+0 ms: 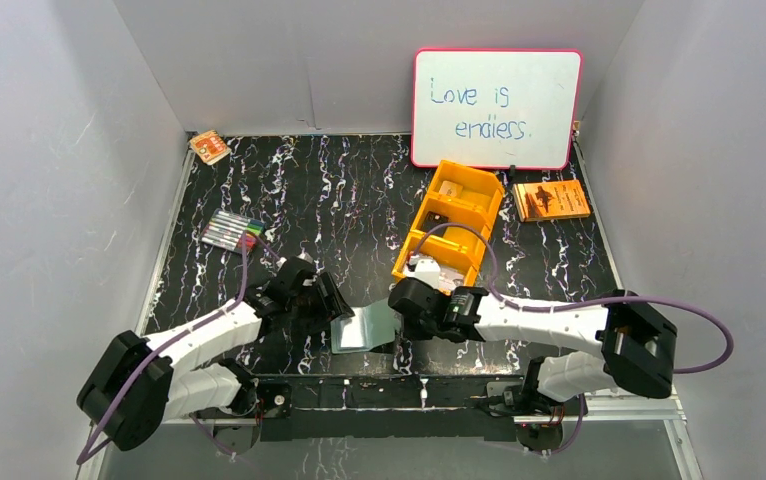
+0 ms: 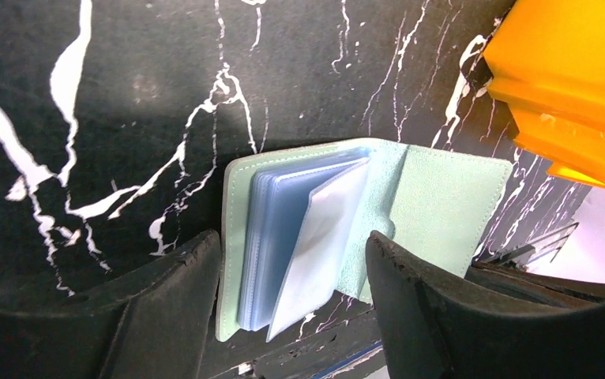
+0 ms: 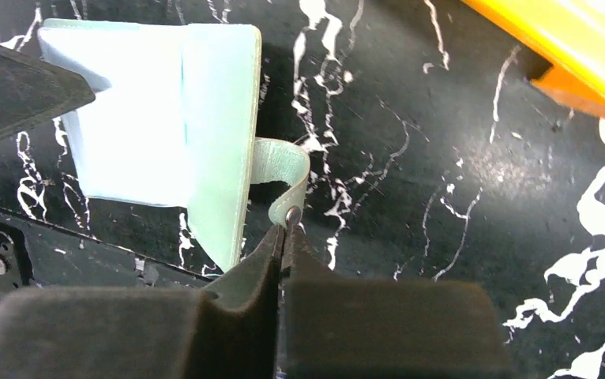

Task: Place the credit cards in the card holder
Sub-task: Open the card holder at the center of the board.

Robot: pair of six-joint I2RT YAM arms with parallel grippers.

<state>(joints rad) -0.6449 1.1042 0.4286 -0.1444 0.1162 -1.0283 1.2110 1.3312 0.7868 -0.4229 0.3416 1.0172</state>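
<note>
At lower centre, sage-green folding card holder (image 1: 364, 328) lies open; right gripper (image 3: 283, 233) pinches it; left gripper (image 2: 291, 245) gapes. Apparently no cards inside.

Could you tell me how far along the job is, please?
Done: the card holder lies open. In hand: the right hand pinches its snap strap; the open left hand straddles its pockets. Left: all loading; pockets look empty, pale cards seemingly sit in the orange tray.

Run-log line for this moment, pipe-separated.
left tool: open, astride blue pockets of sage-green folding card holder | right tool: shut on snap strap | holder: open on black marbled table
</note>
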